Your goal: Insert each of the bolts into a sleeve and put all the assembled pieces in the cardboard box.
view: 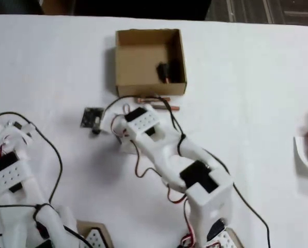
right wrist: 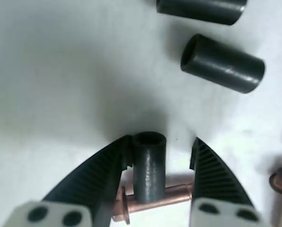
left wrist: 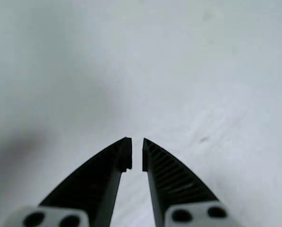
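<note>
Sleeve (right wrist: 149,165) between half-open right jaws

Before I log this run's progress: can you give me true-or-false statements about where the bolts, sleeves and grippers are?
1. The box has a dark piece in it. True.
2. The left gripper holds a bolt. False: it holds nothing, over bare table.
3. A sleeve sits between the right gripper's fingers. True.
4. No bolts lie outside the box. False: two bolts lie on the table in front of it.
5. That sleeve is the last one out. False: two more sleeves lie loose nearby.
</note>
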You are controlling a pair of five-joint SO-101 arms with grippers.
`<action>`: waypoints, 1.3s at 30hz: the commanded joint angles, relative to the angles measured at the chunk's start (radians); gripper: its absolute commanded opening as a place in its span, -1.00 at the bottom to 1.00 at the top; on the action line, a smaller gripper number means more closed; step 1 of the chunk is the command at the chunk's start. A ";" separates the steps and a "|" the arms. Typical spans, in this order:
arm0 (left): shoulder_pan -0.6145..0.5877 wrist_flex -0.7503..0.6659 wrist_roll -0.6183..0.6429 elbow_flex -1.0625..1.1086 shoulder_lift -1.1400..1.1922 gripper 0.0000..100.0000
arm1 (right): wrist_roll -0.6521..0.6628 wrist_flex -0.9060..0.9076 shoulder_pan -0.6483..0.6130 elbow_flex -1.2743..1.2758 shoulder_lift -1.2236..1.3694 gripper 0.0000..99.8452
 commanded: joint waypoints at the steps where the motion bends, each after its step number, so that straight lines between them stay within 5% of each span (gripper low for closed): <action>1: -0.008 -0.023 0.006 -0.013 -0.037 -0.87 | 0.005 0.021 0.028 -0.012 0.002 -0.62; 15: -0.005 -0.023 0.006 -0.013 -0.037 -0.87 | 0.005 0.061 0.031 -0.014 0.001 -0.62; 19: -0.003 -0.023 0.006 -0.013 -0.037 -0.87 | -0.002 0.056 0.033 -0.014 0.002 -0.96; 25: -0.002 -0.021 0.006 -0.013 -0.037 -0.87 | -0.009 0.050 0.033 -0.044 -0.013 -0.96; 39: 0.058 -0.015 0.002 -0.007 -0.032 -0.87 | -0.353 0.082 0.104 -0.121 -0.363 -0.96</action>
